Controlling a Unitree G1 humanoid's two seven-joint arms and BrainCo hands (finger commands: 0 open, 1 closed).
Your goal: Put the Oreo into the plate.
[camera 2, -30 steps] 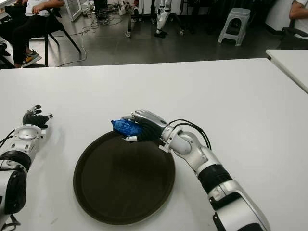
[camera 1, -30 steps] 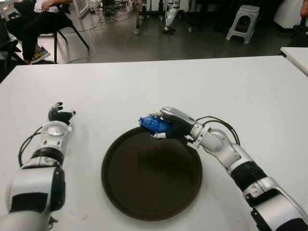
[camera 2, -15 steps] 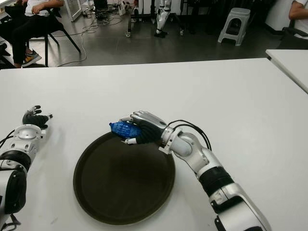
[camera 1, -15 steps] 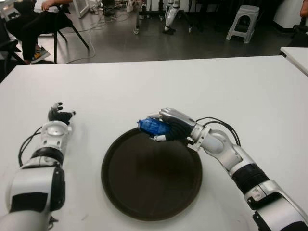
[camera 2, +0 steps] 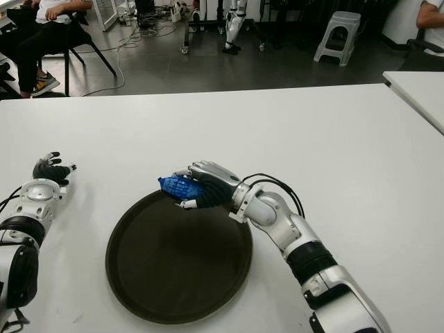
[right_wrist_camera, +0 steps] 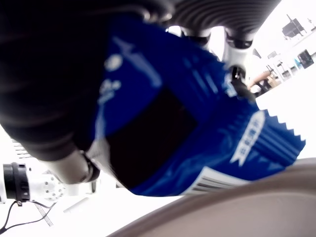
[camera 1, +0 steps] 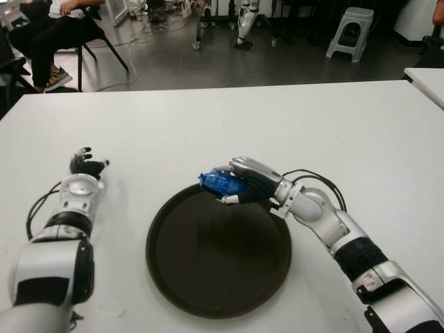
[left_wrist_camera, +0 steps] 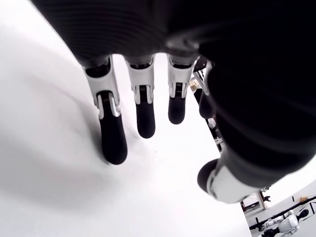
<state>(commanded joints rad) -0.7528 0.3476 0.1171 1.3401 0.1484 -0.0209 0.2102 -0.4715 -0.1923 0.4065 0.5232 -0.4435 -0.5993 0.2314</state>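
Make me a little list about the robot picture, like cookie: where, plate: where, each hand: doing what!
cookie: blue Oreo pack, held above the plate's far rim
plate: dark round plate, nothing lying in it, on the white table
right hand: right hand, fingers closed around the Oreo pack
left hand: left hand, fingers spread, holding nothing, left of the plate
cookie in plate yet: no

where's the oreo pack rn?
The Oreo pack is gripped in the right hand, at the far rim of the dark plate, near table centre in the eye views.
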